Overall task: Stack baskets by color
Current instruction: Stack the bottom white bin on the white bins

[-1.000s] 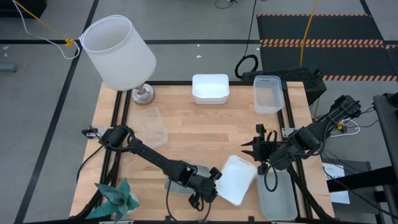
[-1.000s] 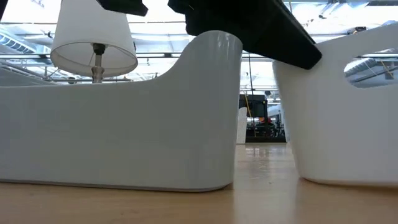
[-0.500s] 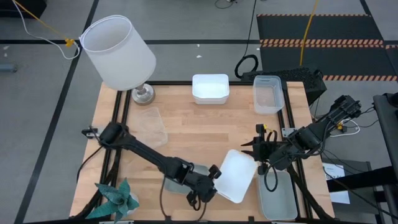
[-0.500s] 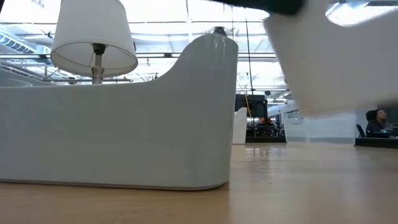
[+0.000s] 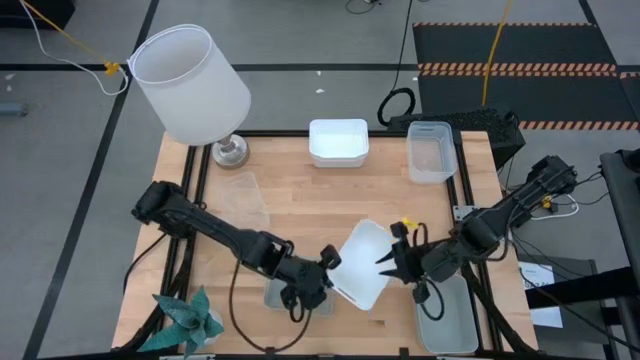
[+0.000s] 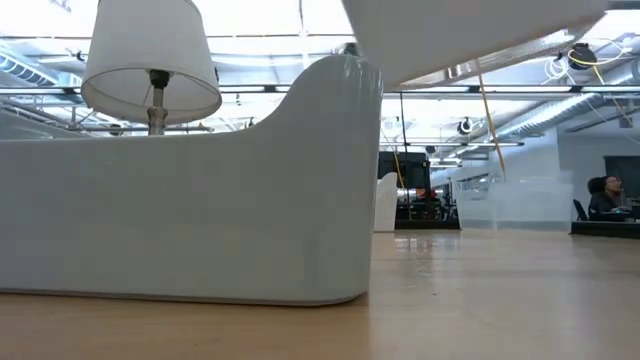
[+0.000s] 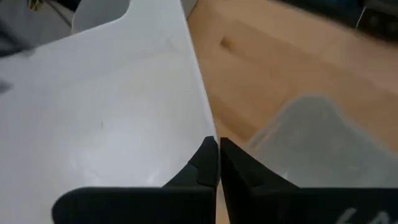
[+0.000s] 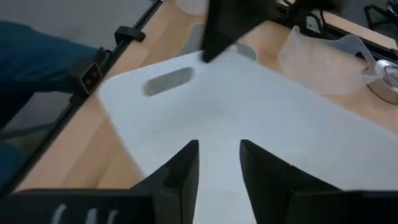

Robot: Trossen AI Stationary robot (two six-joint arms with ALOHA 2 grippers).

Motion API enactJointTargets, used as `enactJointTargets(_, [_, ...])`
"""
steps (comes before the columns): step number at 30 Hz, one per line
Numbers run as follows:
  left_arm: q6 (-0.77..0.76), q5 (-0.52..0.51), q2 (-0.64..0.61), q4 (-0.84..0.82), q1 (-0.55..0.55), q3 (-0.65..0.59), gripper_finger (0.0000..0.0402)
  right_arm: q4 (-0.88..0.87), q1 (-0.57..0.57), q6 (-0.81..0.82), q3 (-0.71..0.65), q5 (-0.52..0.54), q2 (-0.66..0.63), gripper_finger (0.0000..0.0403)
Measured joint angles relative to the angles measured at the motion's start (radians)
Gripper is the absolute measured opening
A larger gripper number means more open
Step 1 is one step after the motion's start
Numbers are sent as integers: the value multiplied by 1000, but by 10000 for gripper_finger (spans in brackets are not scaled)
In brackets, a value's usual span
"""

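A white basket [image 5: 362, 264] hangs tilted above the table's near middle, and its underside [image 6: 470, 30] shows at the top of the low view. My left gripper [image 5: 326, 270] is shut on its left edge. My right gripper [image 5: 390, 264] stands open at the basket's right side, facing a wall with a handle slot [image 8: 168, 81]. A grey-green basket [image 5: 290, 296] rests on its bottom under my left arm and looms large in the low view [image 6: 190, 200]. Another grey-green basket [image 5: 445, 315] lies at the near right. My left gripper pinches the white basket's thin edge [image 7: 208, 132] between its two fingers, coming from the table's left and slanting down. The basket is lifted clear of the table and tilted. My right gripper: I cannot tell whether its fingers [image 8: 186, 163] touch the basket's wall.
A white basket [image 5: 338, 141] and a clear one [image 5: 430, 150] stand at the far edge, another clear one [image 5: 245, 200] at the left. A big white lampshade [image 5: 190, 85] overhangs the far left corner. A teal plant [image 5: 186, 316] lies at the near left.
My left gripper has risen and gone toward the far edge and a little left, taking the white basket off the table; the basket now hangs clear and tilted. My right gripper has moved mainly toward the near edge.
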Motion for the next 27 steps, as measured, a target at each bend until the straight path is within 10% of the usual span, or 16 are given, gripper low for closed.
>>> enactJointTargets(27, [-148, -107, -10, -213, 14, 0, 4, -324, -85, -46, 238, 22, 353, 123])
